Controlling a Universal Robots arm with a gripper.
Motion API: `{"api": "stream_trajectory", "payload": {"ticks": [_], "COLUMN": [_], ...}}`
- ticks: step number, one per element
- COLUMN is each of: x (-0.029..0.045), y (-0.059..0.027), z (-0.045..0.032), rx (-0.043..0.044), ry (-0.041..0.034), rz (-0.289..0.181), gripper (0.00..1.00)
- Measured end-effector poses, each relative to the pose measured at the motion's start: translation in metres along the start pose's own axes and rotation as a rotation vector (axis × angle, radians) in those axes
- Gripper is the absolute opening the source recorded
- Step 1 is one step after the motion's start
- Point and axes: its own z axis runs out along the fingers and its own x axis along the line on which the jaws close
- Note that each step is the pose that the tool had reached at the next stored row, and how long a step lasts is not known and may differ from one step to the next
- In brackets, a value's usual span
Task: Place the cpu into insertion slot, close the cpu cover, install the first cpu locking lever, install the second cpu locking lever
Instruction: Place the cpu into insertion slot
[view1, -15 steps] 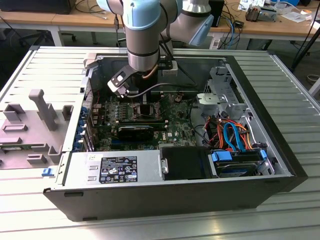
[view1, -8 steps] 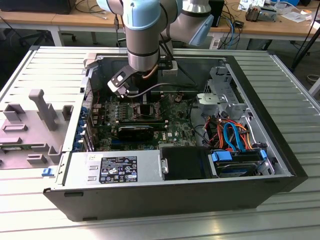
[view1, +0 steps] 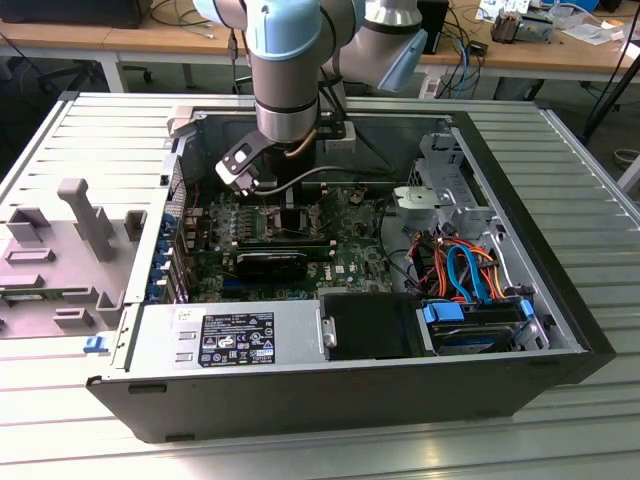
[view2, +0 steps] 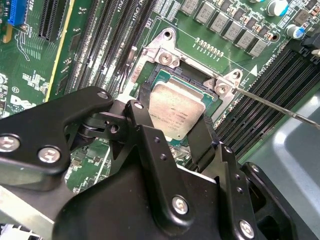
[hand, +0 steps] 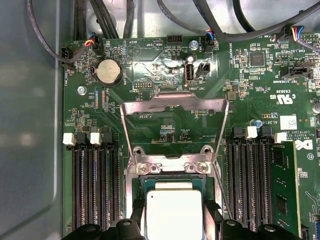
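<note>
Over the socket (view2: 170, 74), the gripper (view2: 175, 114) straddles the chip (view2: 175, 102), not yet closed on it; the cover (hand: 175, 101) stands open.

Premises: a robotics laboratory or test workshop. Evidence: an industrial robot arm (view1: 290, 60) reaching down over a ribbed aluminium work table (view1: 590, 180); an opened desktop computer case (view1: 350, 385) lying on it; grey moulded fixtures (view1: 85, 215) alongside; wooden benches (view1: 120, 38) behind, strewn with cables (view1: 470, 60) and loose equipment.
</note>
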Motion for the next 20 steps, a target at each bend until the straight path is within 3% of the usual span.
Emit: {"api": "stream_trajectory", "payload": {"ticks": [2,5,7,9,13,14,15,16,17,20], "x": [0.0001,0.0,0.0001,0.0004,0.0015,0.002,0.0025,0.003,0.0042,0.0069], "y": [0.0001,0.0001,0.0004,0.001,0.0019,0.0044,0.0066,0.0091,0.0129,0.0167], "z": [0.0003,0.0,-0.0077,-0.0225,-0.0272,-0.0272,-0.0271,-0.027,-0.0268,-0.0266], "rx": [-0.0004,0.0001,-0.0002,-0.0003,0.0004,0.0048,0.0087,0.0141,0.021,0.0297], "ry": [0.0005,0.0,-0.0001,0.0,0.0005,0.0003,0.0003,0.0,-0.0059,-0.0555], "rz": [0.0,0.0,0.0,0.0,0.0,0.0,0.0,0.0,0.0,-0.001], "gripper": [0.62,0.62,0.62,0.62,0.62,0.54,0.54,0.47,0.41,0.23]}}
